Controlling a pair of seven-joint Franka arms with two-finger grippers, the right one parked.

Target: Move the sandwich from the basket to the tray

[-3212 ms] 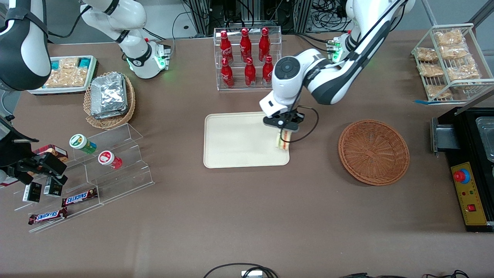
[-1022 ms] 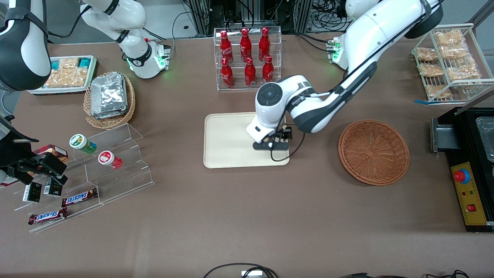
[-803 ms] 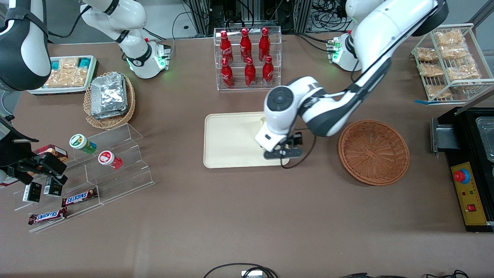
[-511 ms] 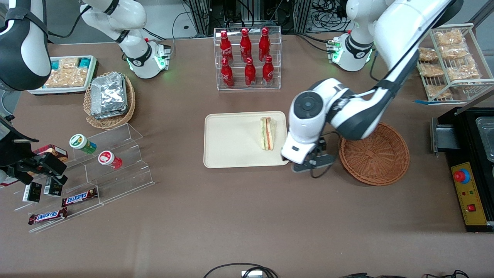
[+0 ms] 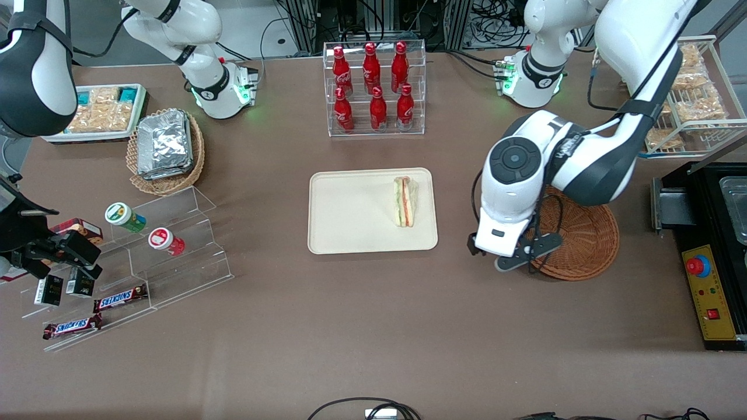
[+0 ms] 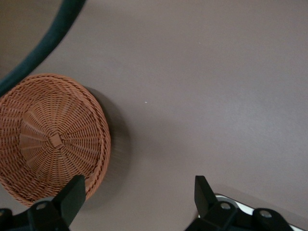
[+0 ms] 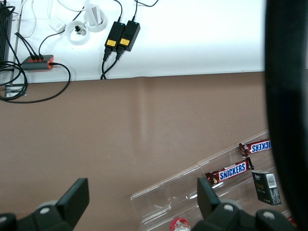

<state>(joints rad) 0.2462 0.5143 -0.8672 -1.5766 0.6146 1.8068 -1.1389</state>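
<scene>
Sandwich [image 5: 405, 201]: small triangular wedge, pale white bread, cut edge facing up with red, orange and green filling stripes. It lies on the tray [image 5: 350, 216], close to the rim on the working arm's side, long axis running toward and away from the front camera. Looks intact.

Tray: cream-beige, rounded corners, low rim, flat on the brown table [image 5: 350, 326]. Nothing else on it.

Basket [image 5: 589, 245]: round, shallow, reddish-brown wicker, beside the tray toward the working arm's end of the table. Wrist view shows its weave [image 6: 50, 139] bare, nothing inside. Arm covers part of it in the front view.

Jaws [image 5: 513, 259]: hanging above the table between tray and basket, over the basket's rim on the tray side, well clear of the sandwich. Wrist view has the two fingers [image 6: 72, 197] spread wide with only bare table between them. Holding nothing, touching nothing.

Other stuff: red bottles [image 5: 373, 87] in a clear rack, farther from the front camera than the tray. Small pale basket with foil packets [image 5: 163, 143] toward the parked arm's end. Clear stepped stand [image 5: 157, 256] there too, with Snickers bars [image 5: 119, 299] on it.
</scene>
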